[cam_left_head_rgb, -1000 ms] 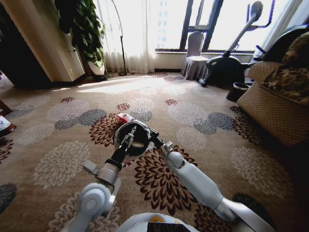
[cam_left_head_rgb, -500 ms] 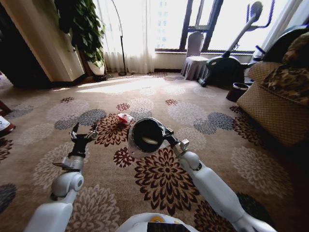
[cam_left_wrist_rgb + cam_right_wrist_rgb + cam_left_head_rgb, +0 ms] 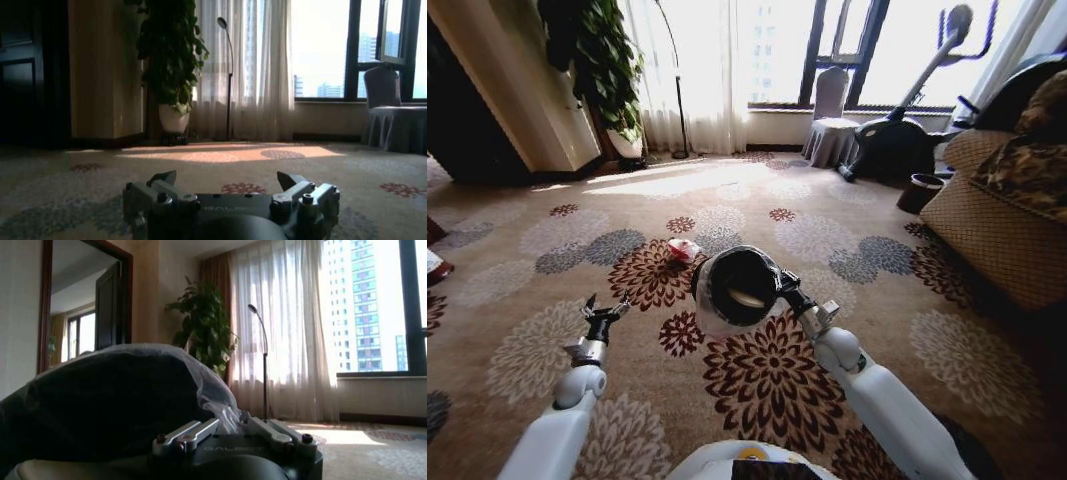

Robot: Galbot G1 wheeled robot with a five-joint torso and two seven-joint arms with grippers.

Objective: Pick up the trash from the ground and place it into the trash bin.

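Head view: the trash bin (image 3: 735, 288) is held tipped above the carpet (image 3: 857, 210) by the right gripper (image 3: 779, 283), pinched on its lined rim; the left gripper (image 3: 605, 309) is spread empty; a red-white wrapper (image 3: 683, 249) lies beyond; "GALBOT" can be partly read on both wrists

The right gripper (image 3: 230, 427) clamps the trash bin (image 3: 100, 405) at lower left — its crinkly liner (image 3: 210, 390) bunches against the fingers (image 3: 187, 432).

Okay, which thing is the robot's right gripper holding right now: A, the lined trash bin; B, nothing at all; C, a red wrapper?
A: in the head view the right gripper grips the rim of the trash bin, tipped with its mouth toward the camera, its liner against the fingers.
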